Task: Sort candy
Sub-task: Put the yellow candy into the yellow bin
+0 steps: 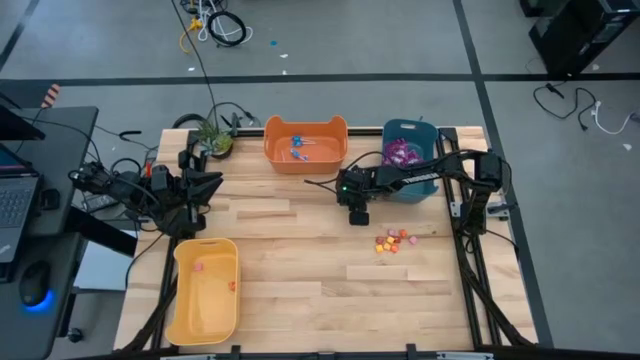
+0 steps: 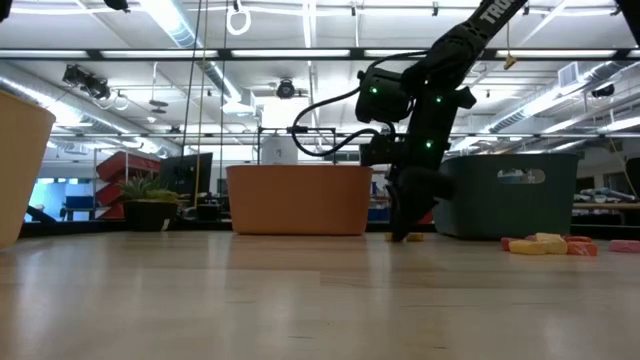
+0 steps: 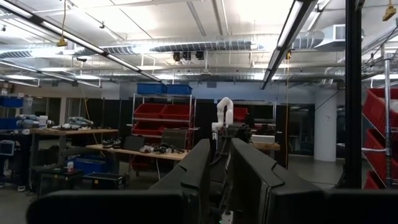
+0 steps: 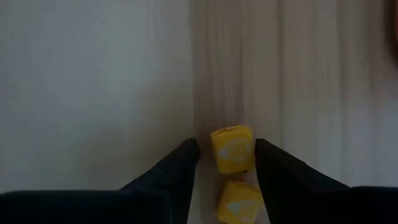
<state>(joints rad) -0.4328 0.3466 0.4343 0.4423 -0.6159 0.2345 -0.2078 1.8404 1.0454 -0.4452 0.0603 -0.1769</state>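
Note:
My right gripper points down at the table near its middle, open. A small yellow candy lies on the wood between its fingertips, and a second yellow piece lies farther back between the fingers. A cluster of small orange, red and pink pieces lies on the table to the right of the gripper. My left gripper waits raised at the table's left edge, pointing upward, its fingers slightly apart with nothing between them. My right gripper comes from above, slanting down, with one finger on each side of the yellow piece, which lies flat on the table. A gap shows at one finger. Whether the other finger touches the piece I cannot tell.
An orange bin with blue lollipops stands at the far edge. A teal bin with purple packets stands beside it, under the right arm. A yellow bin at the near left holds a few small pieces. Bare wood lies between them.

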